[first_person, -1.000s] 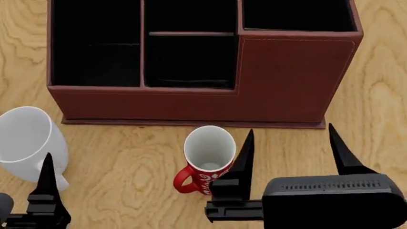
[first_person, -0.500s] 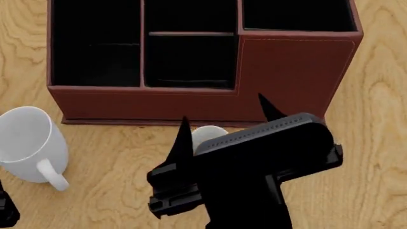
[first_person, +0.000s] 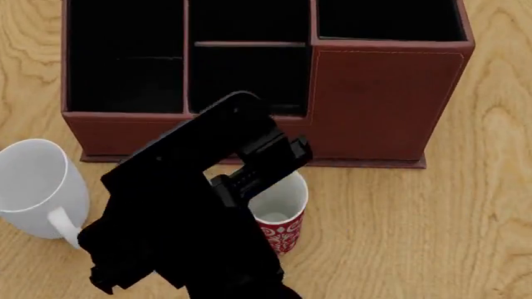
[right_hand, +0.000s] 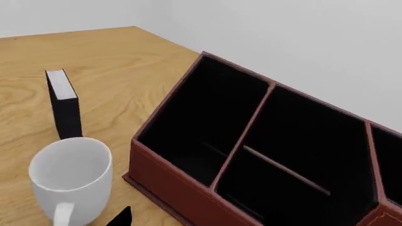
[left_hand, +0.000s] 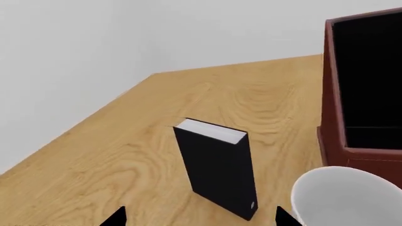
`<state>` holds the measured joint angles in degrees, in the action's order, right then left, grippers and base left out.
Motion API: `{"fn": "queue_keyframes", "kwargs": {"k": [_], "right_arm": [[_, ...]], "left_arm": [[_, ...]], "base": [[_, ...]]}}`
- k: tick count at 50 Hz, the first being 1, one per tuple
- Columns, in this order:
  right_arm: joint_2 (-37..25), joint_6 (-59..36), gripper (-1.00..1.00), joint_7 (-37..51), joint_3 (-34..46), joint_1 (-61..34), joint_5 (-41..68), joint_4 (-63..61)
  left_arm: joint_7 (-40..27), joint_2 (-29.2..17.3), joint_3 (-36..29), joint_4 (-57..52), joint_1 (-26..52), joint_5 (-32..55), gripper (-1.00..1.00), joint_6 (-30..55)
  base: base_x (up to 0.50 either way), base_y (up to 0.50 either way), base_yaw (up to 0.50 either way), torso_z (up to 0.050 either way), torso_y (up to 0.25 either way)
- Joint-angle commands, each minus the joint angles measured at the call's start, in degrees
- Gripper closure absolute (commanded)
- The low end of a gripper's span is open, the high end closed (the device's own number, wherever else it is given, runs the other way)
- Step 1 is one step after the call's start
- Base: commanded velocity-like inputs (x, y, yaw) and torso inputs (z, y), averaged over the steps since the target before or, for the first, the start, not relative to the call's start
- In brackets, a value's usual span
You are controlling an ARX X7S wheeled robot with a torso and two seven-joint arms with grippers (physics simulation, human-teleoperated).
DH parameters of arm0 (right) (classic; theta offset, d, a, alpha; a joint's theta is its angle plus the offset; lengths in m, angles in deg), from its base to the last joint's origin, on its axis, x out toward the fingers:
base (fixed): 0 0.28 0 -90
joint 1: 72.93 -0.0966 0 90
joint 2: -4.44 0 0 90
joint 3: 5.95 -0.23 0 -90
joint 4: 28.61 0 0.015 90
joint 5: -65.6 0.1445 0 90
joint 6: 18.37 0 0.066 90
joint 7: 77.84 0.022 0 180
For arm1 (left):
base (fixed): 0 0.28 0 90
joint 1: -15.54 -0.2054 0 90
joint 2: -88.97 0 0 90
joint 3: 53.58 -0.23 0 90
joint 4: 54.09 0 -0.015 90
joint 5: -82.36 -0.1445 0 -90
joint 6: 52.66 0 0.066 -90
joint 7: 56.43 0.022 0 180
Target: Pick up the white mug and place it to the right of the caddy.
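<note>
The white mug [first_person: 37, 187] stands upright on the wooden table, in front of the caddy's left corner, handle toward me. It also shows in the right wrist view as the white mug [right_hand: 70, 174] and in the left wrist view as the white mug [left_hand: 345, 197]. The reddish-brown caddy [first_person: 378, 106] fills the back. My right arm [first_person: 187, 212] crosses the middle of the head view, which hides its fingers. My right gripper [right_hand: 191, 222] shows one fingertip [right_hand: 120, 217], set wide, to the right of the mug and apart from it. Near the mug my left gripper [left_hand: 199, 219] is open and holds nothing.
A red patterned mug [first_person: 281, 215] stands in front of the caddy, half hidden by my right arm. A black book-like box [left_hand: 217, 165] stands upright left of the white mug. The table edge [left_hand: 82, 127] and a wall lie beyond the box.
My right arm has swung left across the red mug toward the white mug, and its fingers have left the head view. The left gripper has dropped out of the head view.
</note>
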<state>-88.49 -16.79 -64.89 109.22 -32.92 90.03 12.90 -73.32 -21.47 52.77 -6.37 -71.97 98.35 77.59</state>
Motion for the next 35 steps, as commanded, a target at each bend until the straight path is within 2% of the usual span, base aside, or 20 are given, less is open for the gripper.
{"fn": "queue_keyframes", "kwargs": {"k": [1,18,35], "right_arm": [[-1.8,4.6,-1.00,12.1,1.9,-4.6,21.5,7.4],[-0.7,11.0,-1.00,10.0,8.0,-4.6,21.9,14.1],[-1.6,21.5,-1.00,4.1,15.8,-4.4,18.1,24.2]], "left_arm": [[-0.4,-0.8,2.8,1.0,-0.3,0.1,-1.00,-0.5],[-0.9,-1.6,2.6,2.5,0.4,-0.7,-1.00,-1.0],[-1.1,-1.9,2.8,4.1,0.2,-1.2,-1.00,-2.4]], "base": [[0.00,0.00,0.00,0.000,0.000],[0.00,0.00,0.00,0.000,0.000],[0.00,0.00,0.00,0.000,0.000]]}}
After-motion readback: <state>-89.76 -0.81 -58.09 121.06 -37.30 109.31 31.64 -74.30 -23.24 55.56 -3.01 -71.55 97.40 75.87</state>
